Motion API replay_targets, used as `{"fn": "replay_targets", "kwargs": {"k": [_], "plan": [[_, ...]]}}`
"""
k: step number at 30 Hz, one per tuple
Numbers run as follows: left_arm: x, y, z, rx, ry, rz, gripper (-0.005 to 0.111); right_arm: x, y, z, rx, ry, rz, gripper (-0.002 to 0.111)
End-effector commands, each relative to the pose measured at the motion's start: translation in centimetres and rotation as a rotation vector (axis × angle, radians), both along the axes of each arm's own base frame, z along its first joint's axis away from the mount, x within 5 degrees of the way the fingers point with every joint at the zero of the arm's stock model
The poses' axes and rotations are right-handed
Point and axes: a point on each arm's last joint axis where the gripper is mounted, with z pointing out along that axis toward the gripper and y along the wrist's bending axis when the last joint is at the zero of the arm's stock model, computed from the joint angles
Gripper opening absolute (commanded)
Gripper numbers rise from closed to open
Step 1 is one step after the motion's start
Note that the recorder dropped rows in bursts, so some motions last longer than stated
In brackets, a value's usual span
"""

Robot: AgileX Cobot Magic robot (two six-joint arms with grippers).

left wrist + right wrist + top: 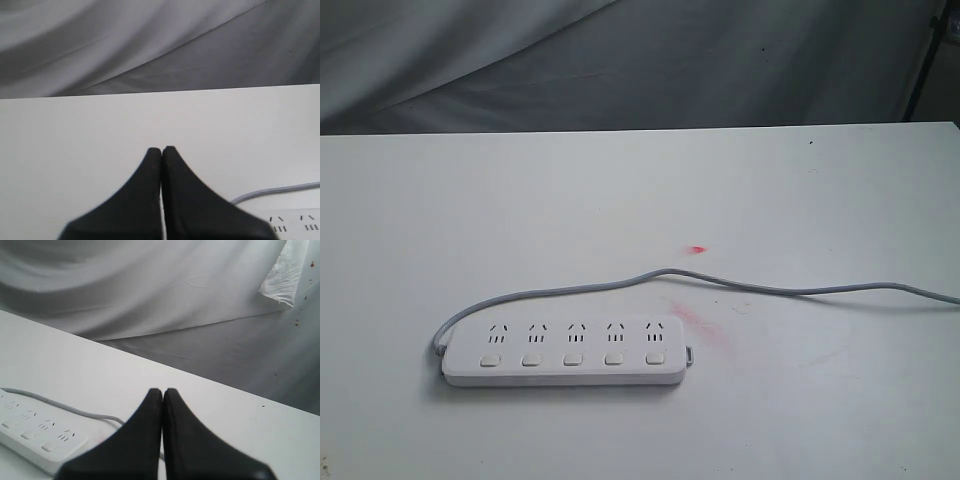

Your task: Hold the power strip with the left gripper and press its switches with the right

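Two tools are being held pinched together, empty: left tool (161, 150), right tool (163, 391) | power strip (563, 352) is lying flat on table (620, 190), near left | cord (770, 288) is being trailed right.

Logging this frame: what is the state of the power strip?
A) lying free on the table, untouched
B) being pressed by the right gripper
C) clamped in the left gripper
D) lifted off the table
A: the power strip lies flat on the table with no arm near it in the exterior view, and the left gripper and right gripper are both shut on nothing.
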Motion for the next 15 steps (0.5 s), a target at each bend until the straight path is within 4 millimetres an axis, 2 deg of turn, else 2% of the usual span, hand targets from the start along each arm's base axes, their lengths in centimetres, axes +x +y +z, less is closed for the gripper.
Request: {"fn": "replay_targets", "kwargs": {"k": [1, 5, 15], "plan": [[1.3, -0.4, 3.2, 0.01, 0.079, -0.043, 0.0, 0.0, 0.0, -0.1, -0.007, -0.002, -0.007, 0.0], [1.2, -0.6, 4.3, 0.015, 0.105, -0.063, 0.0, 0.0, 0.0, -0.1, -0.007, -0.002, -0.007, 0.0], [0.0, -0.7, 4.8, -0.013, 0.061, -0.074, 0.0, 0.0, 0.0, -0.1, -0.007, -0.002, -0.007, 0.0]]}}
